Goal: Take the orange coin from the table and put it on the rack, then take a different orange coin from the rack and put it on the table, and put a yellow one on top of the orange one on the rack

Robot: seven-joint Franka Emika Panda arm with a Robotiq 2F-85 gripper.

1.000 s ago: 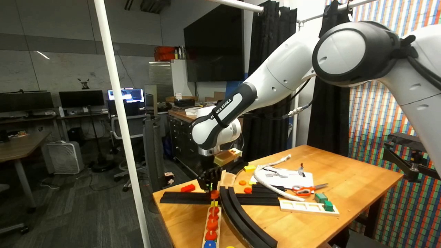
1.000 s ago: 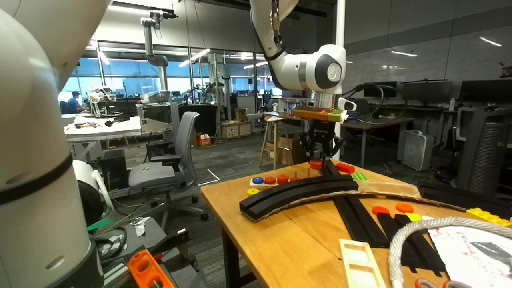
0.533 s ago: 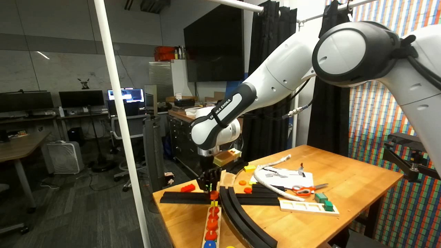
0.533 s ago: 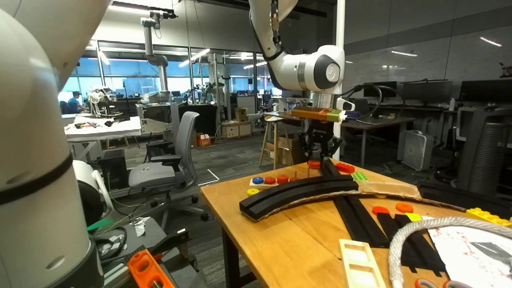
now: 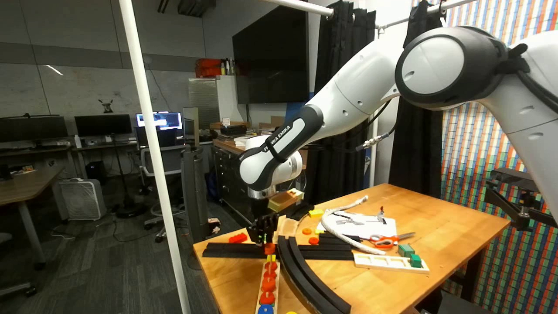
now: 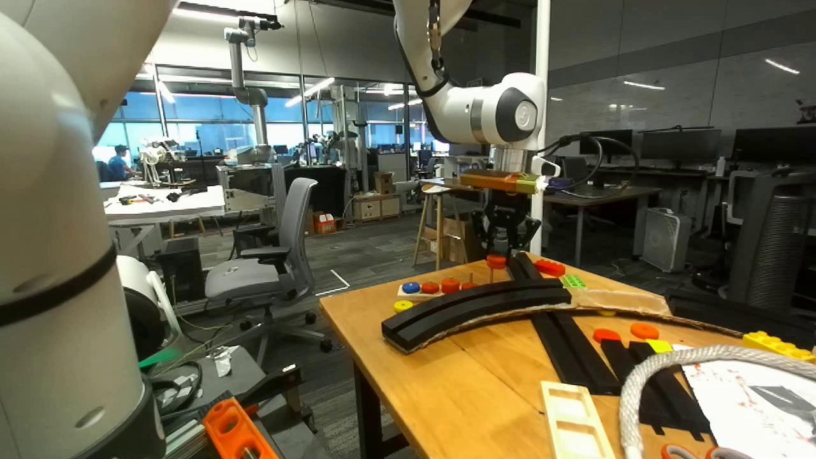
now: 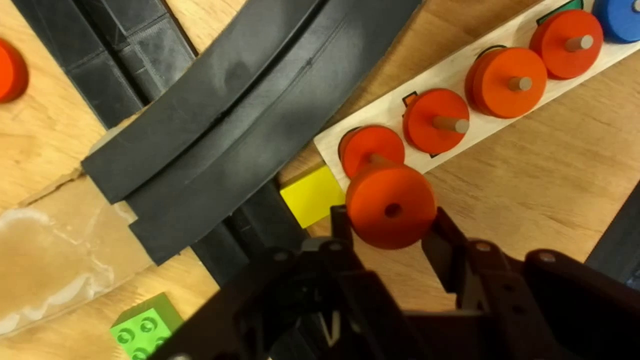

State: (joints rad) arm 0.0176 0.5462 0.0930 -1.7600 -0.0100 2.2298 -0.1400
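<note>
My gripper (image 7: 387, 220) is shut on an orange disc (image 7: 391, 205), gripping its sides with its center hole visible. They also show in an exterior view, gripper (image 5: 267, 245) and disc (image 5: 270, 248). The disc is in the air by the near end of a pegged wooden rack (image 7: 474, 132). The rack bears several orange-red discs (image 7: 436, 121) and a blue disc (image 7: 620, 17) on pegs. In an exterior view the held disc (image 6: 496, 261) appears over the end peg. A yellow disc (image 6: 403, 306) lies on the table (image 6: 472, 395); it is out of the wrist view.
A black curved track (image 7: 280, 95) runs beside the rack. A yellow block (image 7: 315, 195) sits at the rack's end. Loose orange discs (image 6: 644, 331), a rope (image 6: 628, 395), scissors (image 5: 383, 240), a red brick (image 5: 238, 238) and a green brick (image 7: 145, 327) lie on the table.
The gripper and the held disc have shifted slightly left in both exterior views and come over the rack's end peg in one of them. The disc stays gripped.
</note>
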